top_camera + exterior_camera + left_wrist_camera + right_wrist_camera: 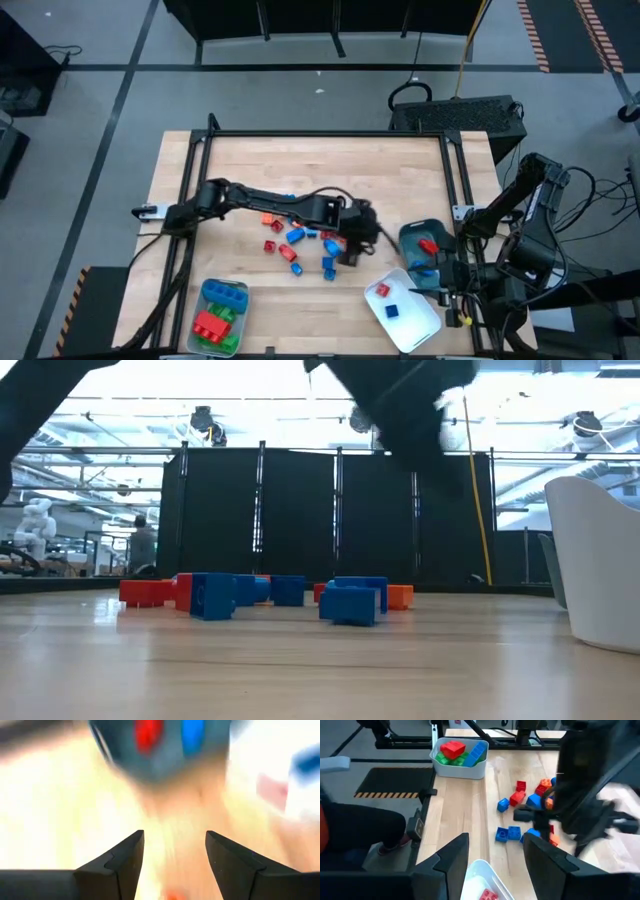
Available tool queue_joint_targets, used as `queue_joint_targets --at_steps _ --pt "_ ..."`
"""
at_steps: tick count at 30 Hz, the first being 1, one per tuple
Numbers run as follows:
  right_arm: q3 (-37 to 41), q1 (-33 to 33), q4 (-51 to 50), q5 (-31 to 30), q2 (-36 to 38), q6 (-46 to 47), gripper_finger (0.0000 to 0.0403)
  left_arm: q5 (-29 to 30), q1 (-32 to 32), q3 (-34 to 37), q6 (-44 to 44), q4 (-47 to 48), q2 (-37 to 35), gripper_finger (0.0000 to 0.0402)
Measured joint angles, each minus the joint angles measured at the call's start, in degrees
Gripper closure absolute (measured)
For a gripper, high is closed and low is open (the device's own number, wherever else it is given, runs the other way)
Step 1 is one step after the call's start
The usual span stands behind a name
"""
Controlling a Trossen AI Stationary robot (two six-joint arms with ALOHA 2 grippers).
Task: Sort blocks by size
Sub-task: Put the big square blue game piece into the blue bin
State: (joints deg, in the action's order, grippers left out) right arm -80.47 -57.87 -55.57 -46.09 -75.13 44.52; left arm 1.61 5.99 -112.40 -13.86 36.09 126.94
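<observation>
Several small blue, red and orange blocks (pixel 300 240) lie loose on the wooden table's middle; they also show in the low view (pixel 350 600) and the right wrist view (pixel 520 800). My left gripper (pixel 362 238) hangs just right of them, above the table, open (pixel 175 850); its view is blurred, and an orange speck (pixel 172 895) shows low between the fingers. My right gripper (pixel 496 851) is open and empty at the table's right edge (pixel 448 288), over the white tray's rim.
A teal tray (pixel 412 236) holds a red and a blue block. A white tray (pixel 415 320) in front of it holds two small blocks. A pale grey tray (pixel 240 340) at front left holds long green, red and blue bricks. A dark frame borders the table.
</observation>
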Motion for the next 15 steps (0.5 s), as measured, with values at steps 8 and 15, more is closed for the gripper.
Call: queue_joint_targets --at_steps 8,15 --pt "-0.02 -0.83 -0.33 0.08 -0.02 0.82 0.0232 1.09 3.31 23.58 0.51 -4.52 -12.60 0.0187" --pt "0.00 -0.91 -0.46 0.09 -0.04 1.22 0.0232 4.50 6.18 39.93 -3.98 -13.32 -26.13 0.0187"
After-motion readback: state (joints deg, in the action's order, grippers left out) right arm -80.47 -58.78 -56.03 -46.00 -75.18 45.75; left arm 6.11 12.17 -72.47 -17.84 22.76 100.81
